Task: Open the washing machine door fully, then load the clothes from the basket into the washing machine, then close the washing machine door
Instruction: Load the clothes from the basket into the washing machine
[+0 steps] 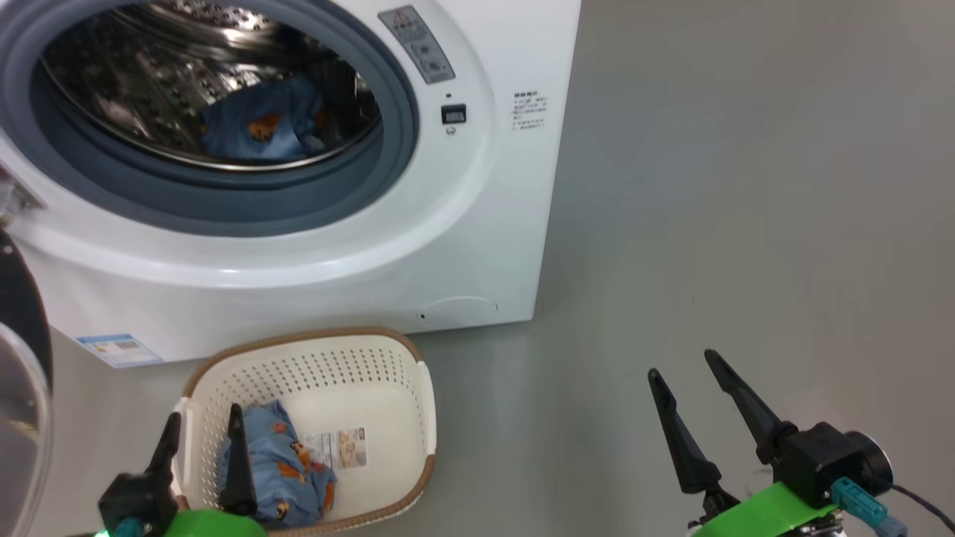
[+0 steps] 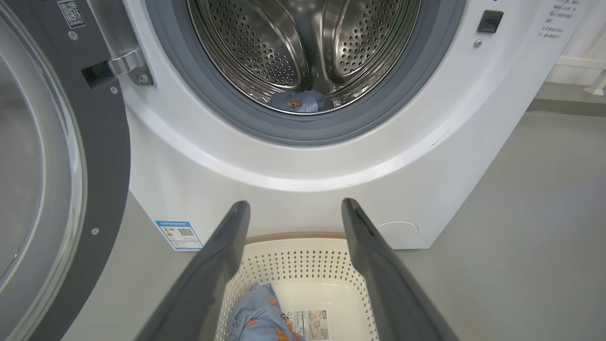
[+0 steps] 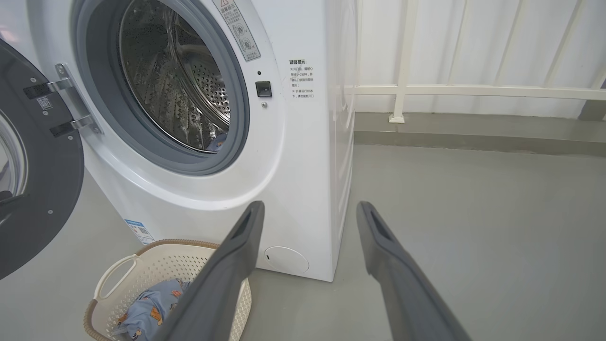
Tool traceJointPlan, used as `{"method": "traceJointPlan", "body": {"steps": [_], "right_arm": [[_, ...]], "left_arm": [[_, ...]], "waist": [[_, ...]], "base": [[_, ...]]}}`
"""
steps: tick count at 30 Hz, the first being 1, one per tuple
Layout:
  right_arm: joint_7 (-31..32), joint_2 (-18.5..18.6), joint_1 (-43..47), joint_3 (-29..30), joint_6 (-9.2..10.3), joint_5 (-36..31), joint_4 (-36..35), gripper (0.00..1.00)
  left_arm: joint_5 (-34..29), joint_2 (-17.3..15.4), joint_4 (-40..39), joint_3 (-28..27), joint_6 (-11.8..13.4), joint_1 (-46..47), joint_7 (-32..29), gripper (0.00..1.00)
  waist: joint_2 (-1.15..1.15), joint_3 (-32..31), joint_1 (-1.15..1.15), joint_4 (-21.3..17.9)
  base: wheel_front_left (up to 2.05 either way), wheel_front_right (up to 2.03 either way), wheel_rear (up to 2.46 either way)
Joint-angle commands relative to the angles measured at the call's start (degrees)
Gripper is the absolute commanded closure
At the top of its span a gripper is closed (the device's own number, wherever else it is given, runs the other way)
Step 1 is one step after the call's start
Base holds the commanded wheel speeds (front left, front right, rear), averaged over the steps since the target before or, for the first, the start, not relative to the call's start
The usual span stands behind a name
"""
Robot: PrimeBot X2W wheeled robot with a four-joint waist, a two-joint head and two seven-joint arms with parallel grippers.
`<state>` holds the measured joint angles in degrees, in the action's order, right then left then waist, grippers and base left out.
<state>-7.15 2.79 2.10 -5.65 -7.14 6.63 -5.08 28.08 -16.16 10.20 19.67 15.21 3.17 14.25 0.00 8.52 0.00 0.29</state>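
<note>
Short of the blue cartoon-printed bundle [image 1: 280,462] in the cream perforated plastic basket [image 1: 336,373], the left fingers [image 1: 237,470] stood wide open, not touching it; the right fingers [image 1: 677,432] gaped empty. A shallow pinch could catch one fold, spilling cloth short of the white washing machine [image 1: 298,283].

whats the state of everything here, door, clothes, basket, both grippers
door, open wide
drum bundle, loaded, lying in drum
basket bundle, not yet loaded, lying in basket
left gripper, open, empty, aimed at basket
right gripper, open, empty
</note>
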Motion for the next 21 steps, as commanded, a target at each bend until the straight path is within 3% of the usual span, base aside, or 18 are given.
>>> {"method": "traceJointPlan", "body": {"steps": [1,11,21], "right_arm": [[-0.26,0.09,-2.54,-1.77,-0.35,-0.58,-1.99,0.0],[-1.72,0.09,-8.46,-2.86,-0.35,-0.54,-2.93,0.0],[-4.04,0.09,-14.08,-5.62,-0.35,0.66,-2.31,0.0]], "left_arm": [[0.55,-0.46,2.05,-1.57,-1.27,4.4,0.33,0.0],[3.08,1.38,27.52,-0.86,-8.26,20.26,-1.58,0.0],[2.8,0.21,45.63,0.4,-12.58,33.26,-4.65,0.0]], "waist": [[0.0,3.54,0.0,-0.7],[0.0,16.15,0.0,-3.5],[0.0,27.06,0.0,-7.65]], "base": [[0.0,0.0,0.0],[0.0,0.0,0.0],[0.0,0.0,0.0]]}}
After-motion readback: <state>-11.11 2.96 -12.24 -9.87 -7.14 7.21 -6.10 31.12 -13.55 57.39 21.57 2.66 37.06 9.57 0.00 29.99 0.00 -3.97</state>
